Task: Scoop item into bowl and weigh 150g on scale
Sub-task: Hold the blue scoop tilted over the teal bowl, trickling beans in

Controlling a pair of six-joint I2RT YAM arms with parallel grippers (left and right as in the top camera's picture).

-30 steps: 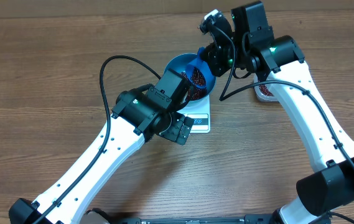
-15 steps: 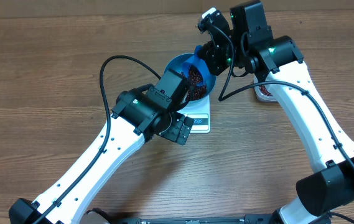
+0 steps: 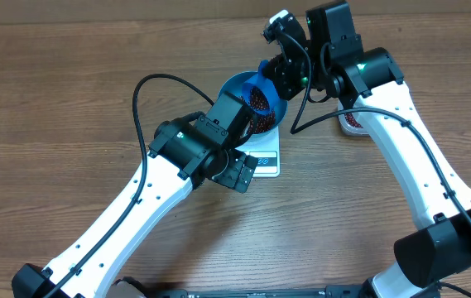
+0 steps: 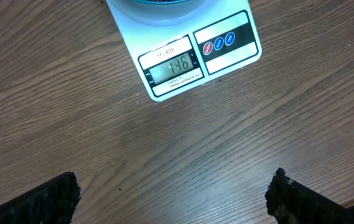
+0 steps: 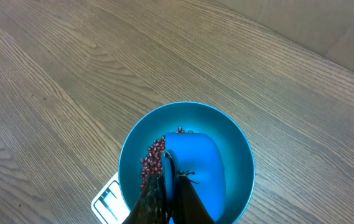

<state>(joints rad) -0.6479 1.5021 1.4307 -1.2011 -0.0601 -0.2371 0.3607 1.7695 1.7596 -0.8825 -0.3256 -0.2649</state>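
Looking at the scale (image 4: 226, 59), most of the job is done. The blue bowl (image 5: 237, 177) sits on top of the scale, and a pile of little dark red beans (image 5: 155, 155) lies inside it, right under the scoop. The display (image 4: 172, 65) seems to read 146, so it's v. close to 150 g but not there yet, just a few beans short. The right gripper (image 5: 169, 190) is squeezed tight on the handle of the small blue scoop (image 5: 192, 162) and holds it above the bowl, tipped over the beans. Can't tell if any beans are left in the scoop. The left gripper (image 4: 173, 194) is wide open w/ nothing in it, hanging over the bare wood table (image 4: 71, 124) just in front of the scale, where its camera sees the numbers. More beans wait in the clear tub (image 3: 352, 122) on the far side of the right arm, mostly hidden. What's left, I think: add a tiny bit more, maybe a small shake or one more little scoop, then check the no. again. Too big a scoop could push it past 150, so go slow.
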